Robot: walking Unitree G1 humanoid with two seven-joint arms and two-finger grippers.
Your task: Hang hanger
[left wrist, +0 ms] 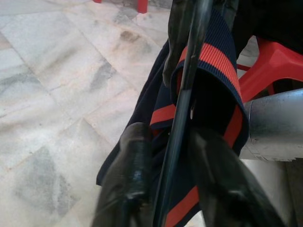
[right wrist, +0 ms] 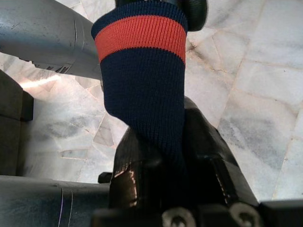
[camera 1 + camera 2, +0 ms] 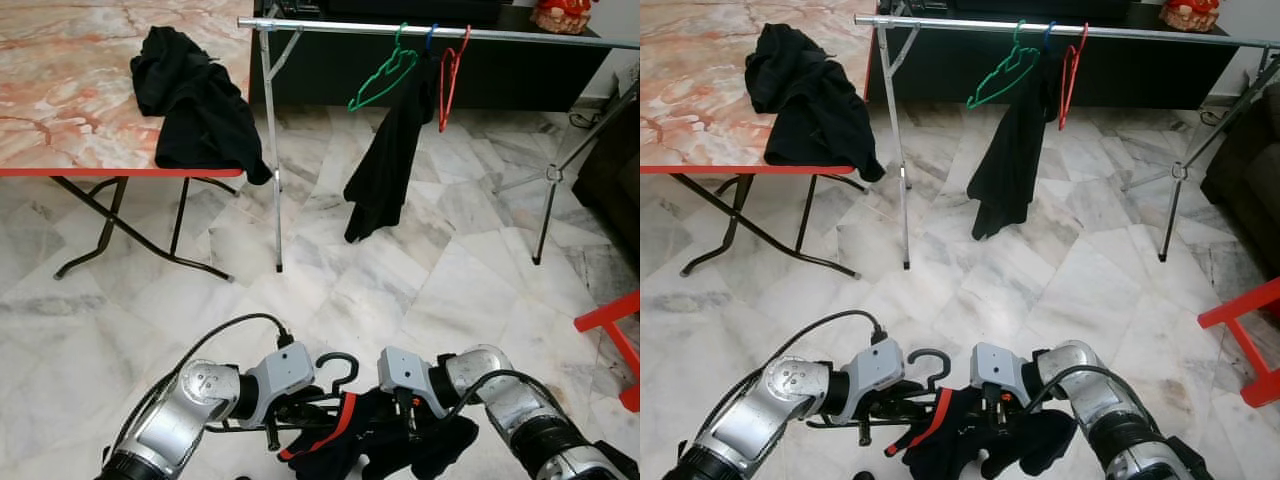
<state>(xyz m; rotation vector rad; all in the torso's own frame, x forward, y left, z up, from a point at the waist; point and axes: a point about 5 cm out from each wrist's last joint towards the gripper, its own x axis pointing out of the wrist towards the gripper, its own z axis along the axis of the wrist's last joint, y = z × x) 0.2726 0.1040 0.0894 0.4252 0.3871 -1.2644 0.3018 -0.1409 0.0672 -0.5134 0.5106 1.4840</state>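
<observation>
Low in front of me I hold a black hanger carrying a navy garment with red stripes. My left gripper is open around the hanger's thin black bar, which runs between its fingers. My right gripper is shut on the garment's striped cuff. In the eye views both grippers meet well above the floor, the left gripper beside the right gripper. The metal clothes rail stands well ahead and above, apart from both.
On the rail hang a green hanger, a red hanger and a black garment. A marble-topped folding table on the left holds black clothes. The rail's legs and a red stool stand on the marble floor.
</observation>
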